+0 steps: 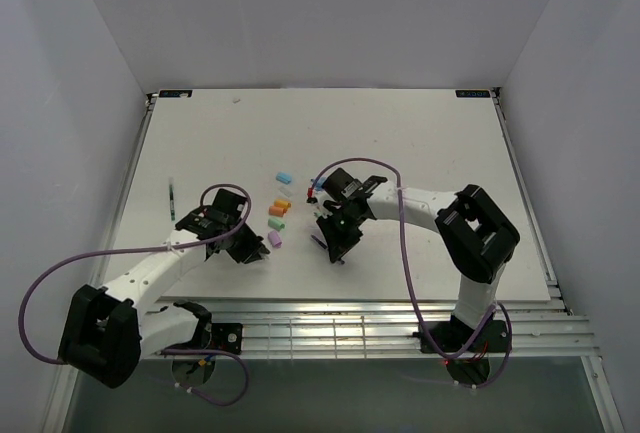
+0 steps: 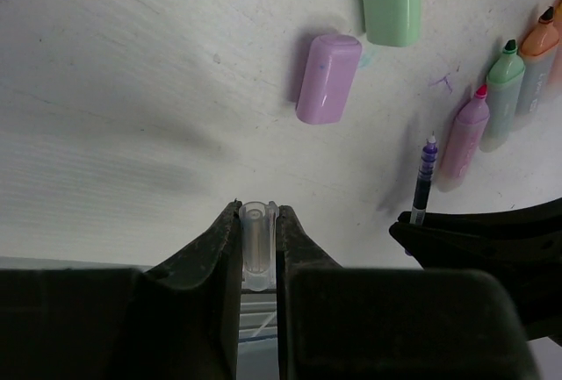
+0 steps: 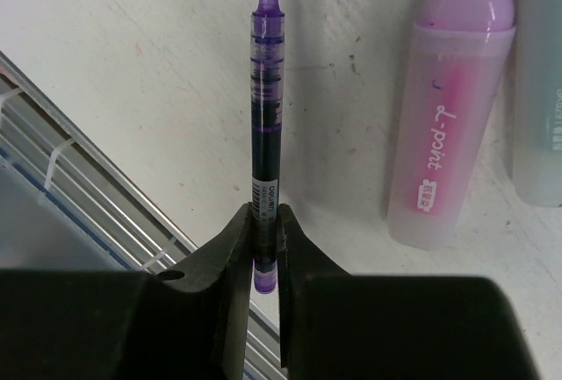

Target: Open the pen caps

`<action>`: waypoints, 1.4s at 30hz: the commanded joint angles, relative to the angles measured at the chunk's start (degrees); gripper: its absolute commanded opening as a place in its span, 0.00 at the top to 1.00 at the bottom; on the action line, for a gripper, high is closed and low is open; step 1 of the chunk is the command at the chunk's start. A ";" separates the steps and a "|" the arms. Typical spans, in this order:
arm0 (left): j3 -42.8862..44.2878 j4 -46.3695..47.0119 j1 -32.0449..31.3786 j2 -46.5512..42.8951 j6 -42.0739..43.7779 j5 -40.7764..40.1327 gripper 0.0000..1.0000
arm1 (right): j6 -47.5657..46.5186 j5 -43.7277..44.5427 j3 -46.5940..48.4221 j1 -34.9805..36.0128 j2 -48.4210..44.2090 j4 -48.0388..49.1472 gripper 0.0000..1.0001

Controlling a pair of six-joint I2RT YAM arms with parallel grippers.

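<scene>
now my right jaws pinch the thin purple pen (image 3: 266, 117) by its tail; my left jaws clamp a clear cap (image 2: 257, 241), light, slick, probably quick to slip.

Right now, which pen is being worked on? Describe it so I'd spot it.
On the white table, find the right arm's tool, beside the row of pastel caps. It clamps a thin purple pen, bare tip pointing away. Unlike the stubby pink highlighter lying next to it, it is slim and see-through.
</scene>
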 commanded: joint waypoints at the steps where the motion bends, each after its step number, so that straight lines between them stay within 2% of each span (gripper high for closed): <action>1: -1.01 5.13 -0.05 0.89 -0.38 1.16 0.86 | -1.86 -0.12 2.14 0.09 1.46 0.94 0.92; 5: -1.36 8.30 -0.05 5.80 -0.46 2.74 0.81 | -2.82 2.25 2.14 0.09 2.34 0.85 0.92; 11: -1.18 9.45 0.39 8.90 -0.72 2.66 0.79 | -3.44 3.49 3.11 0.09 3.57 0.32 0.88; 12: -1.18 9.62 0.47 8.81 -0.81 2.48 0.75 | -3.53 3.66 3.28 0.00 3.75 0.23 0.88; 21: -1.54 9.97 1.27 9.86 -0.90 2.04 0.61 | -4.32 6.21 3.73 -0.09 4.36 -0.56 0.75; 22: -1.62 10.06 1.35 10.04 -0.90 2.13 0.59 | -4.50 6.21 3.81 0.00 4.45 -0.56 0.71; 25: -1.80 10.06 1.35 9.86 -1.34 2.13 0.57 | -4.67 6.39 3.81 -0.09 4.19 -0.82 0.64; 31: -1.63 9.36 1.35 7.06 -1.78 1.43 0.53 | -5.29 7.44 4.95 -0.09 2.87 -1.61 0.56; 42: 10.23 0.05 2.49 5.38 2.43 -5.51 0.50 | -5.29 7.18 11.90 -0.09 -3.62 -6.36 0.55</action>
